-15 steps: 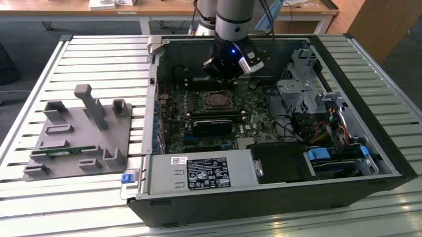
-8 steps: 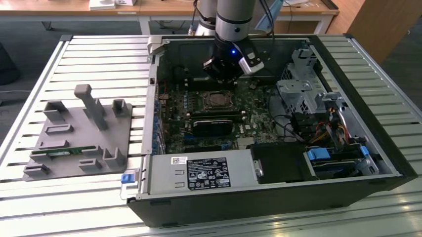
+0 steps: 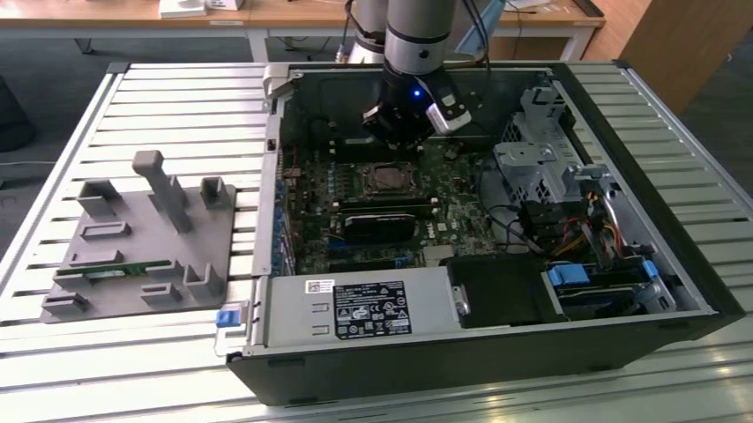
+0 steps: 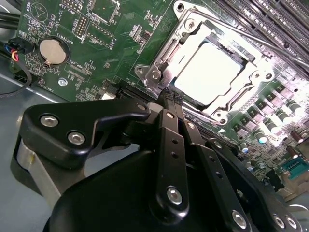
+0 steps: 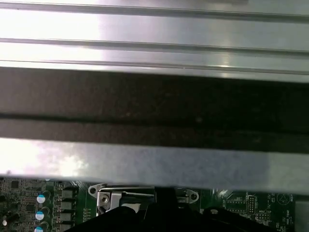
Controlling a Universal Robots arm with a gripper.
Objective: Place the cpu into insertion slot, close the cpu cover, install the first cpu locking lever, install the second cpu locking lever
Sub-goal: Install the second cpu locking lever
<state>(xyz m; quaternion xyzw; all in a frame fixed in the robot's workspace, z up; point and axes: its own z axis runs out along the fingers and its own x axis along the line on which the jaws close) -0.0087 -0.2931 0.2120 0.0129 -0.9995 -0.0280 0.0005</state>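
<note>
One cpu (image 4: 208, 72) seated under cpu cover (image 4: 159, 58); gripper (image 4: 170, 99) fingers pressed together, apparently empty, beside the socket. Risk: a lever slipping off the narrow fingertips.

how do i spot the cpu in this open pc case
Look at the green motherboard inside the open case, just below the gripper. There sits a silvery cpu cover framing the cpu: a flat, bright metal square, unlike the round coin battery nearby.

One cpu (image 4: 211, 72), one cpu cover (image 4: 161, 58), one gripper (image 4: 170, 96) — one coin cell (image 4: 52, 51).
</note>
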